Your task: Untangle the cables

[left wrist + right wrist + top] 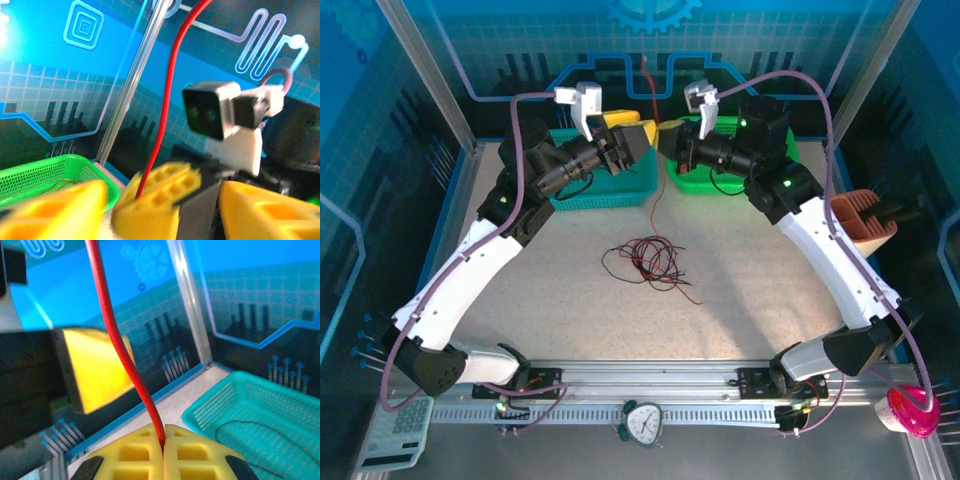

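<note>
Right gripper (163,442): jaws together, clamped on the red cable (117,340) at the very tips of the pads. Rises steeply out of the jaws; in the overhead view, also hangs below the jaws toward the table (550,270).

Left gripper (625,128): jaws apart, holding nothing. Straddles the right gripper's fingertips, close to touching, with the red cable passing between.

Risk 1, at the jaws: tip-only pinch on a thin, smooth cable. Likely to slip out under a sideways pull or a snag lower down.

Risk 2, just beside the jaws: hardly any room between the two grippers. Closing the left jaws from here could catch the right gripper's fingers instead of the cable, or knock the pinch loose.

Risk 3, below the jaws: tangle (645,258) of red and black cables on the table, well under both grippers. Cannot tell whether the hanging strand's lower end is free of it. If looped in, lifting higher would tighten the knot or drag the whole bundle up.

Risk 4, beyond the jaws: teal basket (605,195) under the left gripper, green basket (705,185) under the right. Trailing end could hook a mesh rim on a swing toward either one.
</note>
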{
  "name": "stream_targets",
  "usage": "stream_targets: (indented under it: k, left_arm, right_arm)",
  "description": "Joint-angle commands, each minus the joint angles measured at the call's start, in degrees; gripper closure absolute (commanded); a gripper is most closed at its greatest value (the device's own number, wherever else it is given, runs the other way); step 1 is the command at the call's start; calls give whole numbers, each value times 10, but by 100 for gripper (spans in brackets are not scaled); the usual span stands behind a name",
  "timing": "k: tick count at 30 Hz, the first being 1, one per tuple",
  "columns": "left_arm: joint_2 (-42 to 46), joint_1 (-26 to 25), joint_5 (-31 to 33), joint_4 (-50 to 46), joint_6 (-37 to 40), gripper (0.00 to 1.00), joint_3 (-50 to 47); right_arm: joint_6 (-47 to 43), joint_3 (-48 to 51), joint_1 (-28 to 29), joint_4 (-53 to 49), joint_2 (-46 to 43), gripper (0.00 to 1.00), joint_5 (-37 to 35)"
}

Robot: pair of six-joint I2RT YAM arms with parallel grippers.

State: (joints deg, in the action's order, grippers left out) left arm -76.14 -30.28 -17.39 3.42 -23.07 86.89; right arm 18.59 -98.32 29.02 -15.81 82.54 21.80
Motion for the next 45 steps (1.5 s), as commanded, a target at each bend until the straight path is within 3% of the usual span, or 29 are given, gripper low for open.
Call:
stream_targets:
  k: [1,10,18,32,41,45]
  left_arm:
    - [34,-4,22,22,3,1,-28]
    - [95,-3,69,5,29,1,-89]
    - [138,-1,111,-9,35,1,-154]
    - [155,-1,124,-15,16,1,-211]
    - [153,-1,123,-20,16,1,-218]
    - [153,-1,124,-19,15,1,-219]
  right_arm:
    - [-18,-53,-14,-14,8,100,-82]
    - [-50,-197,-38,-41,80,100,-228]
    - [-68,-325,-57,-26,164,100,-303]
    - [-150,-429,-73,149,337,100,-555]
    - [-121,-429,-111,160,406,100,-556]
    - [-90,-341,-130,155,389,100,-516]
